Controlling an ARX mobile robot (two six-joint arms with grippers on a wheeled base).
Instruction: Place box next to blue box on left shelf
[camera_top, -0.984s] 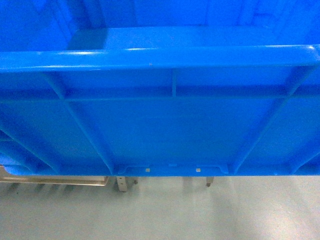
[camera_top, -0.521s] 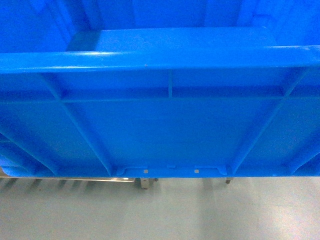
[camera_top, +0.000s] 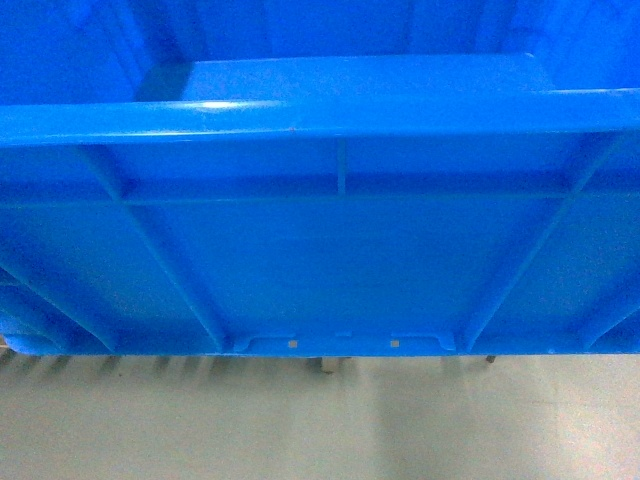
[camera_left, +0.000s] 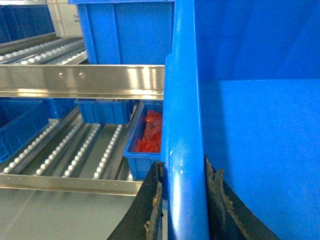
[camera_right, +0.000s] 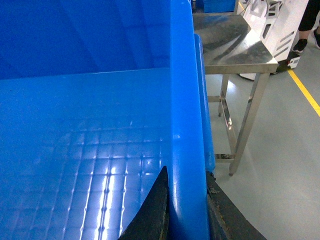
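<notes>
The box (camera_top: 330, 250) is up off the floor and carried between the two arms, so this looks like the transport step: bringing it to the shelf (camera_left: 75, 150), not yet setting it down.

The left gripper (camera_left: 184, 200) is clamped on the box's left rim, one finger outside the wall and one inside. The right gripper (camera_right: 186, 205) pinches the right rim the same way, dark pads pressed to either face of the thick lip.

Beyond the left fingers, on their outer side, lie the roller lanes, with a steel rail (camera_left: 82, 81) crossing above them. A small bin of red parts (camera_left: 146, 135) sits just beside the box wall, and a blue crate (camera_left: 125, 32) stands on the tier above. Which one is the target neighbour I cannot tell. The next move seems to call for clearing the front rail and lowering the box evenly onto the rollers, both grips held until it rests.

The head view shows only ribbed wall and bare floor (camera_top: 320, 430). Only the right wrist view shows the steel table (camera_right: 235, 45) past the right fingers.
</notes>
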